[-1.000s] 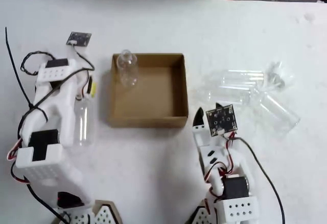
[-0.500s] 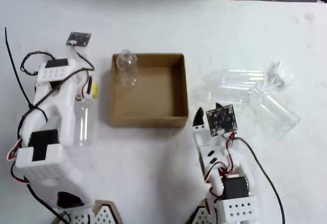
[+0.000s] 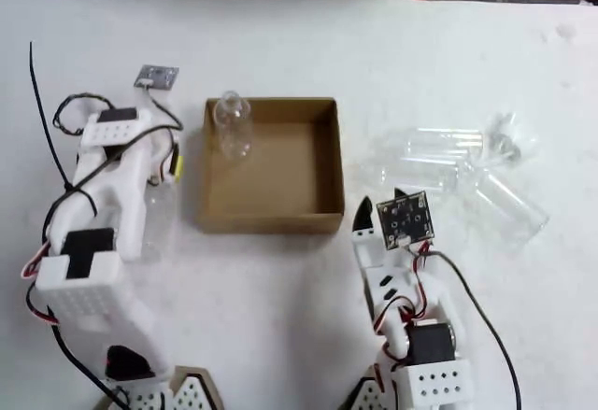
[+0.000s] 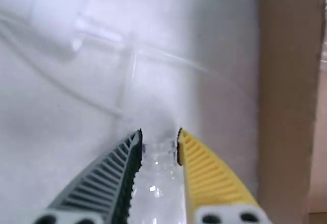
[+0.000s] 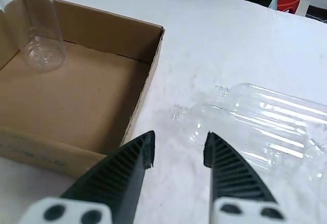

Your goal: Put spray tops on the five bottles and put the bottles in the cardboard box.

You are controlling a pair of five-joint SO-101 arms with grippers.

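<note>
Now, left tool [image 4: 158, 140] clamping bottle [image 4: 156, 188] lengthwise, neck pointing outward toward spray top [image 4: 56, 12], right tool [image 5: 178, 150] parted, empty.

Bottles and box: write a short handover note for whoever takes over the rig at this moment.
Left gripper: shut on the neck of a lying bottle beside the cardboard box's left wall; a spray top lies on the table ahead of it.
Right gripper: open, empty, near the box's front right corner.
An upright bottle stands in the box's back left corner, apparently without a spray top.
More bottles lie piled right of the box.
Done: one bottle boxed, uncapped. Left: cap every bottle, box the rest.
</note>
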